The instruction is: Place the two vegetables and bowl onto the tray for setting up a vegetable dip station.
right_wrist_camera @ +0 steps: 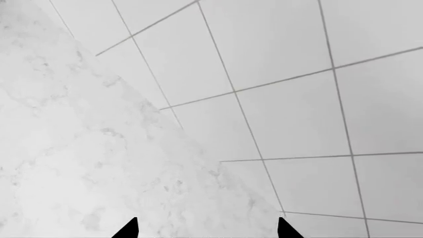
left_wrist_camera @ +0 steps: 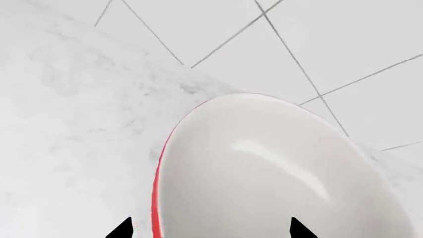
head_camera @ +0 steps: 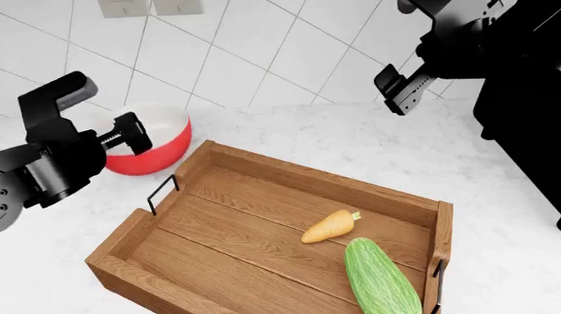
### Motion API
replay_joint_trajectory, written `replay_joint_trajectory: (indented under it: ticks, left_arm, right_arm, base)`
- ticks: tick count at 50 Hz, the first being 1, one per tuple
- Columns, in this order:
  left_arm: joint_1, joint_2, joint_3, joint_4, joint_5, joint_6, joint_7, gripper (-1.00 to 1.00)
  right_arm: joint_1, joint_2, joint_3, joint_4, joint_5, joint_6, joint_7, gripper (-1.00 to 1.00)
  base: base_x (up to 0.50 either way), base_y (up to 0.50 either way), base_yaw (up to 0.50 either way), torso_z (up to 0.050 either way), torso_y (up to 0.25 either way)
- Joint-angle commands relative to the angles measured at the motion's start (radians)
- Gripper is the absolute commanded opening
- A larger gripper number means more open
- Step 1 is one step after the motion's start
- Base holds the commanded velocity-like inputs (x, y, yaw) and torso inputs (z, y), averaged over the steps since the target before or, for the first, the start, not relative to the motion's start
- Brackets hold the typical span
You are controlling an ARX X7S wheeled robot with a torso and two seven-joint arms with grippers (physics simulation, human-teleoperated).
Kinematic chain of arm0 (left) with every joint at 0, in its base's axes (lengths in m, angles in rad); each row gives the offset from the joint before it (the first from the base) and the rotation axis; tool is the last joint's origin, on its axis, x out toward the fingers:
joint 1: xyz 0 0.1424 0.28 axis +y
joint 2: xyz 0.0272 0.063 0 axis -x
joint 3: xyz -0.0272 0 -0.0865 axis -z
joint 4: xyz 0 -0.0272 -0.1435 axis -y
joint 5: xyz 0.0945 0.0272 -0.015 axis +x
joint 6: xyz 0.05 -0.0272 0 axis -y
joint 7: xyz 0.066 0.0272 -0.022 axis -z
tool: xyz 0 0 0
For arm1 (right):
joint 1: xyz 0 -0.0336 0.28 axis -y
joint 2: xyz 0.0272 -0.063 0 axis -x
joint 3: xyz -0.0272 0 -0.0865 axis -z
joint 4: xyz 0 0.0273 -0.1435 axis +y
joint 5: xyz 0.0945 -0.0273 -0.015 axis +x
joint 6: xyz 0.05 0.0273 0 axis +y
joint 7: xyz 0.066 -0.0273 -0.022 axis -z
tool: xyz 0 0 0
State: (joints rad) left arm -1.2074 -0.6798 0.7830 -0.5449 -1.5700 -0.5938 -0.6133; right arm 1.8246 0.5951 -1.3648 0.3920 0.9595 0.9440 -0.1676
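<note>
Carrot [head_camera: 329, 226] and cucumber [head_camera: 381, 282] already lie in my tray [head_camera: 218, 238]. The bowl [head_camera: 152, 145] sits on the counter [head_camera: 510, 211] beside it, my left tool [left_wrist_camera: 210, 229] spread across its rim; right tool [right_wrist_camera: 208, 229] spread, empty.

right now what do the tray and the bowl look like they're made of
The tray: brown wood, matte, with visible plank seams and grain, plus thin black handles that look like wire. The bowl: glossy red outside, white inside with a bright highlight, so probably glazed ceramic, though plastic is possible.
</note>
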Motion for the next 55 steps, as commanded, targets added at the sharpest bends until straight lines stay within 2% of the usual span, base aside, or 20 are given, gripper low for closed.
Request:
replay_joint_trajectory:
  ticks: [1,14,15,30,55]
  left_arm:
    - [0.039,0.019,0.007,-0.057,0.017,0.030,0.015,1.00]
    - [0.085,0.022,-0.013,-0.086,0.002,0.067,0.022,1.00]
    - [0.095,0.023,-0.015,-0.088,0.000,0.073,0.025,-1.00]
    - [0.130,-0.012,-0.079,-0.004,-0.061,0.108,-0.015,-1.00]
    - [0.059,-0.022,-0.144,0.017,-0.078,0.162,-0.007,-1.00]
  right_arm:
    - [-0.004,-0.005,0.003,0.003,0.001,0.000,0.001,1.00]
    - [-0.008,-0.010,0.006,0.017,-0.003,-0.006,0.000,1.00]
    - [-0.009,-0.010,0.006,0.017,-0.003,-0.007,0.001,1.00]
    - [-0.009,-0.002,0.010,-0.002,-0.002,-0.001,0.011,1.00]
    - [-0.013,0.002,0.011,-0.011,-0.007,0.003,0.021,1.00]
  base:
    - [0.00,0.00,0.00,0.000,0.000]
    - [0.00,0.00,0.00,0.000,0.000]
    - [0.00,0.00,0.00,0.000,0.000]
    - [0.00,0.00,0.00,0.000,0.000]
    - [0.00,0.00,0.00,0.000,0.000]
